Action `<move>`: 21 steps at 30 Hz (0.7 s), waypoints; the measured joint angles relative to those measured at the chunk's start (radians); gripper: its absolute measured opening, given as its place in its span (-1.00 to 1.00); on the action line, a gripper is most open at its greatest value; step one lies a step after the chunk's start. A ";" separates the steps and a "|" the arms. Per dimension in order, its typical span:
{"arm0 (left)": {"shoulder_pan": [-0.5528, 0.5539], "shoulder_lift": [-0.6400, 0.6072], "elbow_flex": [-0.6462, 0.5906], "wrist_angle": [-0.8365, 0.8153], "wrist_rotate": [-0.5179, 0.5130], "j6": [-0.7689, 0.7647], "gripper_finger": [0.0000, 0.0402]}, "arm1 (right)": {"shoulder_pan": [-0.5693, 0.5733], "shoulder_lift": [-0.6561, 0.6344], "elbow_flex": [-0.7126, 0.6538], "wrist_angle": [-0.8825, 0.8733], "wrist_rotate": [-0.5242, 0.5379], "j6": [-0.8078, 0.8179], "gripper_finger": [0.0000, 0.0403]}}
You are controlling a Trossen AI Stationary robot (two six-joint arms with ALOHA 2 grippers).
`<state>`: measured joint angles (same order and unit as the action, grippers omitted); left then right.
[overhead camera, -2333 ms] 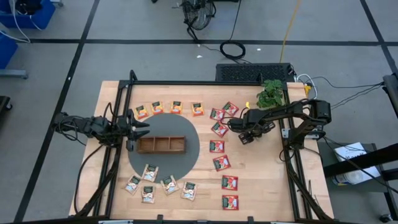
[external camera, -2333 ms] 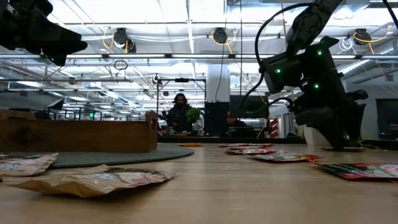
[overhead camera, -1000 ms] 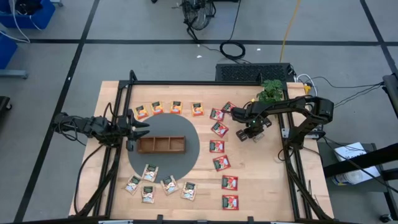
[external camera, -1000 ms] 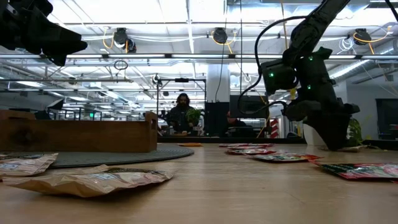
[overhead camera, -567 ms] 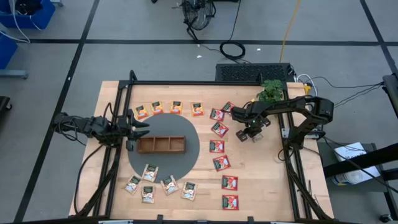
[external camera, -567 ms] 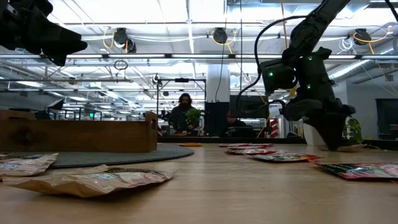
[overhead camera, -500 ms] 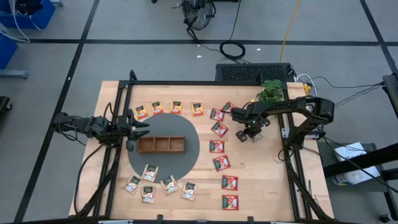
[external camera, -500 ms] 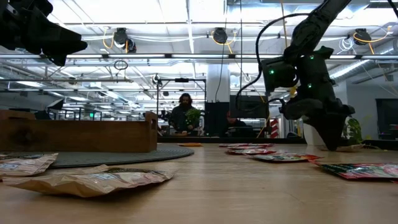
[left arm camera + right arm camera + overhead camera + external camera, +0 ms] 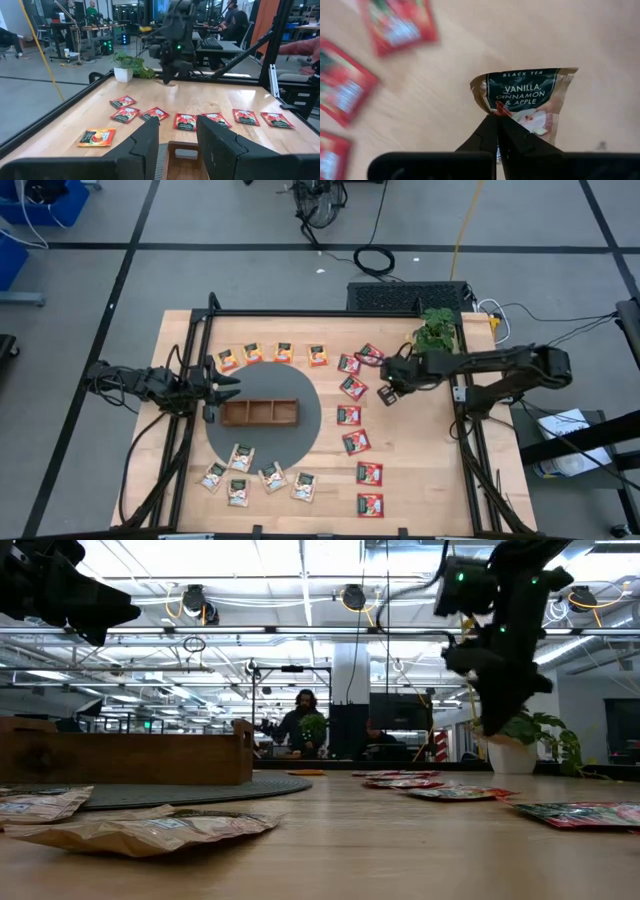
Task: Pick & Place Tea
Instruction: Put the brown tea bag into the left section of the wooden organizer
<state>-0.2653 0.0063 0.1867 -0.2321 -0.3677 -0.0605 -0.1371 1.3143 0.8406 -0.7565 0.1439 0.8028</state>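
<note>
My right gripper (image 9: 385, 393) hangs above the table's far right part, shut on a tea packet (image 9: 525, 97). The packet is beige with a dark green band that reads black tea, vanilla, cinnamon and apple. On the wood, orange-yellow packets (image 9: 270, 354) lie in a far row. Red packets (image 9: 352, 388) lie in a column right of the middle, and white-green ones (image 9: 255, 475) lie near the front. The brown three-compartment tray (image 9: 260, 412) stands on a grey round mat (image 9: 305, 430). My left gripper (image 9: 177, 137) waits open and level above the tray's left end. My right gripper pinches the packet's edge (image 9: 512, 114) between its two fingers (image 9: 487, 132), below the printed band. The fingers come from above, pointing steeply down. The packet sticks out past the fingertips, lifted clear of the table, and its held edge is crumpled.
A potted plant (image 9: 435, 330) stands at the far right corner, close behind my right arm. Black frame rails (image 9: 465, 440) run along the table's sides. A person (image 9: 303, 725) is in the room beyond the far edge. Bare wood (image 9: 420, 470) lies right of the red column.
My right gripper has risen from the tabletop with the packet, which now hangs clear of the wood. The hand has tipped to point more steeply down and has shifted a little toward the table's left.
</note>
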 joint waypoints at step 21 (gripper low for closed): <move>0.000 0.000 0.000 -0.002 0.000 0.000 -0.34 | 0.266 0.164 0.002 0.692 0.622 -0.461 -1.00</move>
<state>-0.2653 0.0063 0.1867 -0.2337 -0.3673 -0.0605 0.1289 1.4787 0.8429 -0.0641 0.7662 0.3414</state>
